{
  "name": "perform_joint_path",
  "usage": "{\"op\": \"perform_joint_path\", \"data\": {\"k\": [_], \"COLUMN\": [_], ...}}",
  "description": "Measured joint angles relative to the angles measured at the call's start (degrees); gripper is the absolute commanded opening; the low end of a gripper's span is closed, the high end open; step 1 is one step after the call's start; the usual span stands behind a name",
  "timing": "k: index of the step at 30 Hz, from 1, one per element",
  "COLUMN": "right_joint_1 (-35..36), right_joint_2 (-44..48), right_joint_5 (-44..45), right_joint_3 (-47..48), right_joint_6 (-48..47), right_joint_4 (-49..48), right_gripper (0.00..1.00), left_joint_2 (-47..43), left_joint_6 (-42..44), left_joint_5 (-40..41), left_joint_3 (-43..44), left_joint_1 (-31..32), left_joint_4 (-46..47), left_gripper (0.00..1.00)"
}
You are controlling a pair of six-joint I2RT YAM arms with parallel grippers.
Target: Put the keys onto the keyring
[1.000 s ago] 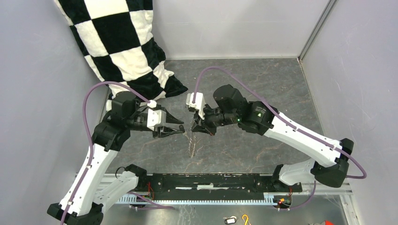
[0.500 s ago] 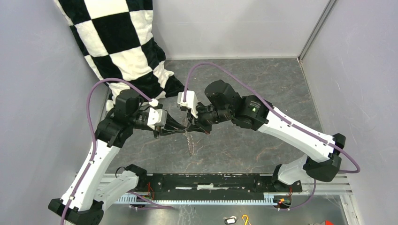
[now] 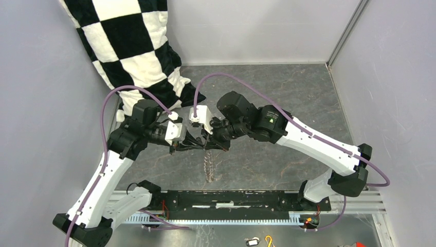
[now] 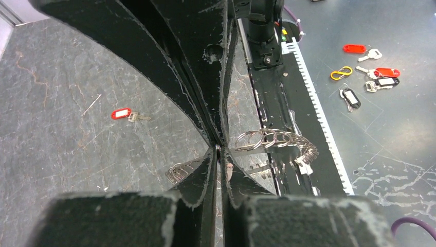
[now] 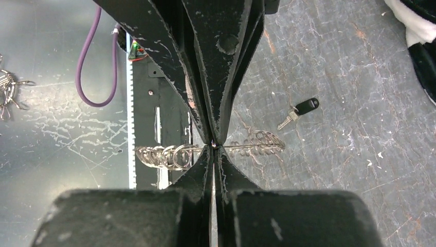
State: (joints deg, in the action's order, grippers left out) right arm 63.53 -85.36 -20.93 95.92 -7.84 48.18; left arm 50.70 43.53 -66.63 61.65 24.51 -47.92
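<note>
left gripper (image 4: 218,149): clamped together on keyring (image 4: 272,140) wire
right gripper (image 5: 213,145): pinched on the same wire
keyring: hung between both claws, mid-table (image 3: 288,92)
red key (image 4: 123,114): lay loose, far of keyring
black key (image 5: 301,110): same, far side

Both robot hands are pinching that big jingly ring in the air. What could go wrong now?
The left hand and right hand pinch the keyring only by its thin wire at their very tips, so it might slip or twist out. Also, the red key and black key lie on the table, so one hand must probably let go, and the ring could swing.
</note>
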Motion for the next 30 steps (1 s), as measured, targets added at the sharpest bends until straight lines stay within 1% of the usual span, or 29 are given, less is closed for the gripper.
{"op": "perform_joint_path", "data": {"k": [2,4,7,8,10,12,13,14,15,18,19,20,21,23,28,29,30], "right_joint_1": [0.2,0.3,0.4,0.4,0.5,0.6,0.6,0.7,0.7,0.9,0.9,0.9,0.9,0.9,1.0,1.0,1.0], "right_joint_2": [-0.3,-0.7,-1.1,-1.1,-1.1,-1.1,-1.1,-1.1,-1.1,-1.0,-0.9,-0.6,-0.3,0.1,0.5,0.5,0.6], "right_joint_5": [0.0,0.1,0.4,0.5,0.7,0.7,0.7,0.7,0.7,0.7,0.7,0.7,0.7,0.7,0.4,0.4,0.3], "right_joint_3": [0.4,1.0,1.4,1.5,1.5,1.5,1.5,1.5,1.5,1.5,1.4,1.1,0.8,0.5,0.2,0.2,0.2], "right_joint_6": [0.0,0.0,0.0,0.0,0.0,0.0,0.0,0.0,0.0,0.1,0.2,0.2,0.3,0.4,0.5,0.5,0.5], "right_joint_4": [0.5,1.2,1.9,2.0,2.2,2.1,2.1,2.1,2.1,0.7,0.2,-0.3,-0.9,-1.7,-2.3,-2.4,-2.5], "right_gripper": [0.01,0.01,0.01,0.01,0.01,0.01,0.01,0.01,0.01,0.01,0.01,0.01,0.01,0.01,0.01,0.02,0.05], "left_joint_2": [0.0,0.0,0.2,0.2,0.3,0.3,0.3,0.3,0.4,0.9,1.2,1.4,1.5,1.6,1.6,1.6,1.5], "left_joint_6": [0.5,0.8,1.0,1.0,1.1,1.2,1.3,1.4,1.4,1.5,1.4,1.4,1.4,1.4,1.3,1.1,0.9], "left_joint_5": [0.1,0.3,0.6,0.6,0.8,1.3,1.6,1.7,1.8,2.1,2.1,2.2,2.4,2.6,3.0,3.1,3.1], "left_joint_3": [0.0,0.0,0.0,0.0,0.0,0.0,0.0,0.0,0.0,0.0,0.0,0.0,0.0,0.0,0.3,0.3,0.3], "left_joint_1": [0.3,0.4,0.8,1.0,1.1,1.2,1.2,1.3,1.3,1.5,1.6,1.6,1.6,1.6,1.6,1.6,1.6], "left_joint_4": [-0.4,-0.7,-1.3,-1.3,-1.6,-1.7,-1.8,-1.8,-1.8,-2.7,-2.8,-2.8,-3.0,-3.1,-3.0,-2.8,-2.7], "left_gripper": [0.18,0.21,0.21,0.20,0.15,0.13,0.14,0.22,0.27,0.29,0.28,0.23,0.15,0.03,0.02,0.02,0.02]}}
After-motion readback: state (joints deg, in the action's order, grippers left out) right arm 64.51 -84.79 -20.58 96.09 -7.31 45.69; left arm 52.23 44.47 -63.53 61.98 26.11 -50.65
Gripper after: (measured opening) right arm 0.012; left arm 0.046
